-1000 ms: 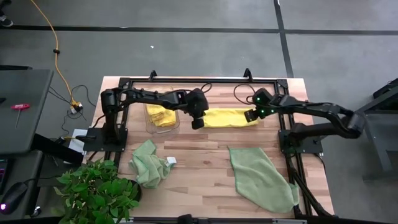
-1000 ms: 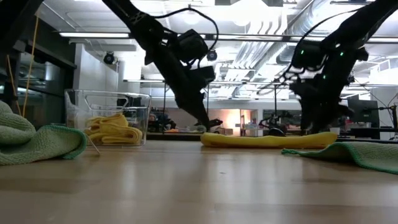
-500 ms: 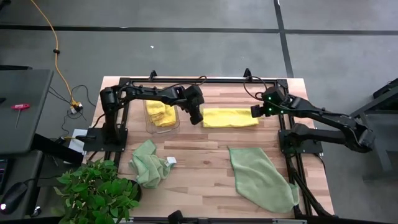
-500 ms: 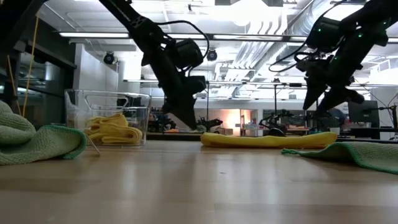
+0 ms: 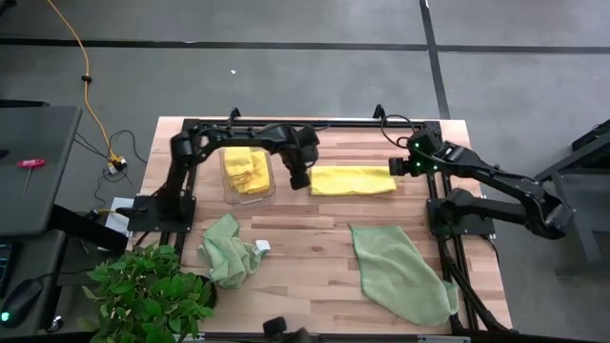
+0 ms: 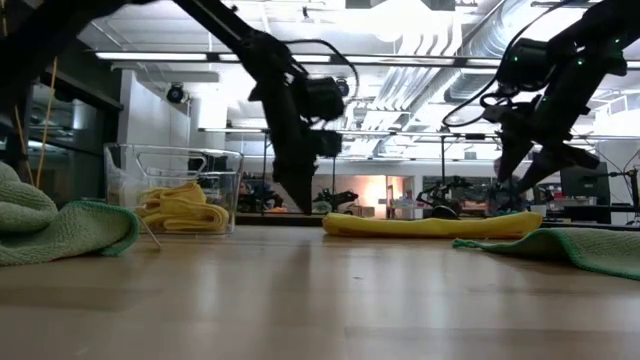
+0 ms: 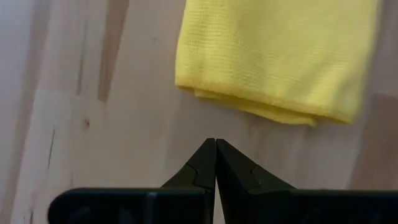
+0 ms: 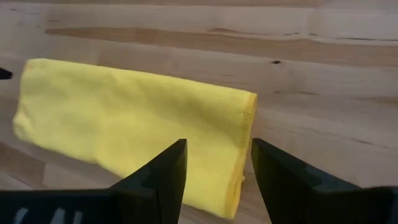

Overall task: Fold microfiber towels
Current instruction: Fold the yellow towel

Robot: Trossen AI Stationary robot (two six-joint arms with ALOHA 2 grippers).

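Observation:
A yellow towel (image 5: 353, 180) lies folded into a long strip on the table's far middle; it also shows in the low view (image 6: 430, 225). My left gripper (image 5: 297, 179) is shut and empty just off the strip's left end (image 7: 205, 87). My right gripper (image 5: 398, 169) is open and empty, raised above the strip's right end (image 8: 239, 143). A clear bin (image 5: 246, 171) at the far left holds folded yellow towels (image 6: 180, 210). A sage green towel (image 5: 227, 250) lies crumpled at the near left. Another green towel (image 5: 400, 272) lies spread at the near right.
A leafy potted plant (image 5: 148, 295) stands at the table's near left corner. A black frame (image 5: 315, 124) runs along the far edge, with the arm bases at both sides. Bare wood (image 5: 305, 238) lies between the two green towels.
My right gripper has risen off the yellow strip's right end and drawn back a little toward the table's right edge. My left gripper has drawn off the strip's left end toward the bin, its arm swinging toward the far edge. The strip has stayed flat.

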